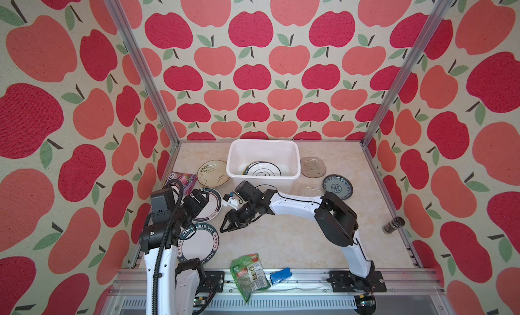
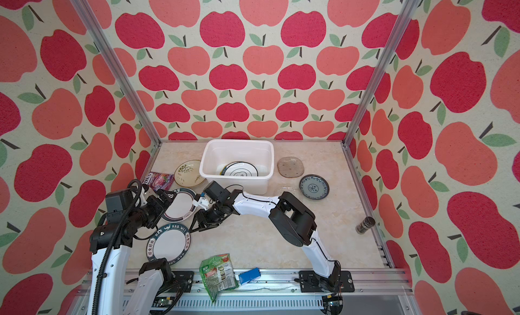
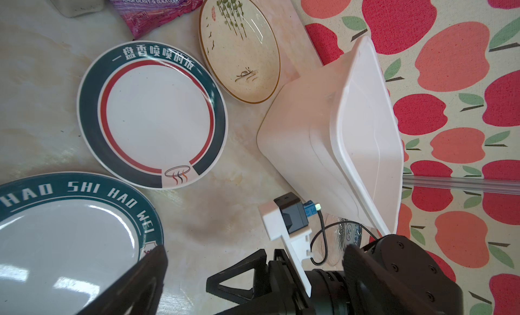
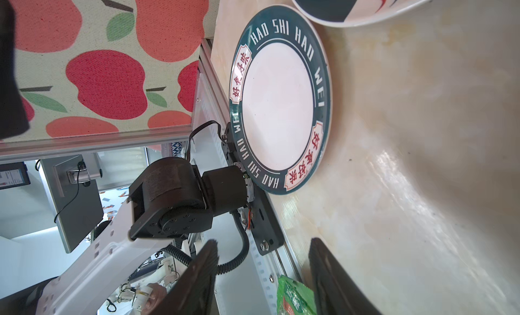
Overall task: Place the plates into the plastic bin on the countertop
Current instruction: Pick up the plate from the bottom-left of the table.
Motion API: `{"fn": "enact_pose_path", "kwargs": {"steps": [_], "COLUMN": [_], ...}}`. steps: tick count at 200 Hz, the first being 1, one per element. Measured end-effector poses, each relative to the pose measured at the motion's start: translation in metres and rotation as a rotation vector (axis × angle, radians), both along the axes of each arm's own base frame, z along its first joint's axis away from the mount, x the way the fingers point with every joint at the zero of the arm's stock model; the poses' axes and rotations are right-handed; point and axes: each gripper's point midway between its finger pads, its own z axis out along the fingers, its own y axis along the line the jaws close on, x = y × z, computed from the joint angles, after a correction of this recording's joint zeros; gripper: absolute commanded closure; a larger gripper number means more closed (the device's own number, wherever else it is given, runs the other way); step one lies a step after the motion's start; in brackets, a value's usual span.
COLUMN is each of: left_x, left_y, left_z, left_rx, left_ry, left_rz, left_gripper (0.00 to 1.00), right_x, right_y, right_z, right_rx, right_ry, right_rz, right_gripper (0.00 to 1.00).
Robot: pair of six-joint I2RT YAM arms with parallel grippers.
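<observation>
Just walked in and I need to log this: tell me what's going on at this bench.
Two robot arms are putting plates into the plastic bin. At least two plates lie inside. Neither end effector holds anything: the left end effector is open by the red-ringed plate, the right end effector hangs, jaws apart, beside the HAO SHI HAO WEI plate. The cream plate, smoky glass plate, clear dish and blue plate sit on the countertop.

In both top views a green snack packet lies at 6 o'clock, overhanging the front rail — a small blue box just beside it. A purple berry packet sits near 10 o'clock; a dark jar stands upright at 3 o'clock. Apple-print walls all round.
</observation>
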Motion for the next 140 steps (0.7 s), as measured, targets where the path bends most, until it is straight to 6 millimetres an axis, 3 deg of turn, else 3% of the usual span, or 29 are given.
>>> {"fn": "enact_pose_path", "kwargs": {"steps": [58, 140], "left_x": [0.000, 0.000], "left_y": [-0.002, -0.003], "left_z": [-0.001, -0.006], "left_rx": [-0.005, -0.011], "left_ry": [-0.024, -0.018], "left_rz": [-0.015, -0.021], "left_gripper": [0.00, 0.00], "right_x": [0.000, -0.001], "right_y": [0.018, 0.021], "right_z": [-0.024, -0.063], "right_rx": [-0.019, -0.086], "right_ry": [0.079, 0.146], "right_rz": [-0.003, -0.025], "right_gripper": [0.51, 0.56]}}
